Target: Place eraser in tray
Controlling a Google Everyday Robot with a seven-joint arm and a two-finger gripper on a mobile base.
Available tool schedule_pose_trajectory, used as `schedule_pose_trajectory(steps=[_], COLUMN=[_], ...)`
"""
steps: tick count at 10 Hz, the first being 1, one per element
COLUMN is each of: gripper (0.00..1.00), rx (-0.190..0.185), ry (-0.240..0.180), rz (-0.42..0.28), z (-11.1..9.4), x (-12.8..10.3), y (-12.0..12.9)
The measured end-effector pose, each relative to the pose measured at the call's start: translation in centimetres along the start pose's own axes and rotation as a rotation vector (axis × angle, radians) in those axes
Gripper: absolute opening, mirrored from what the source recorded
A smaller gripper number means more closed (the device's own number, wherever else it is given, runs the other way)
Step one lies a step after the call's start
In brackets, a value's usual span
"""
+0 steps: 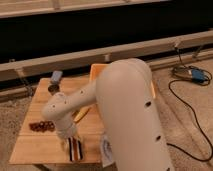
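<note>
My gripper (75, 149) hangs low over the wooden table (40, 147), close to its front edge, at the end of the white arm (125, 110). The yellow tray (96, 72) stands at the back of the table, mostly hidden behind the arm. A small grey-blue block (56, 76) lies at the back left corner; it may be the eraser, I cannot tell. Something pale shows beside the gripper (65, 145); I cannot tell whether it is held.
A dark round object (53, 88) sits near the grey-blue block. A dark reddish cluster (41, 126) lies at the left. A yellow banana-like thing (82, 114) lies mid-table. A white packet (106, 150) is at the front right. Cables and a blue device (192, 75) lie on the floor.
</note>
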Motion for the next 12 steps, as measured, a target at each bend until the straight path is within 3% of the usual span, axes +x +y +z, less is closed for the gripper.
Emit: schedule_pose_trajectory(steps=[2,8,10,12], gripper=[0.63,0.04,0.0,0.0], rx=[0.01,0.045,0.023,-0.026], ry=[0.014,0.071,0.062,0.024], rz=[0.008,0.049,0.081,0.095], z=[0.5,1.3,0.0,-3.2], x=[-0.2,-0.5,-0.7,-0.4], y=[-0.3,-1.1,-1.8,-1.8])
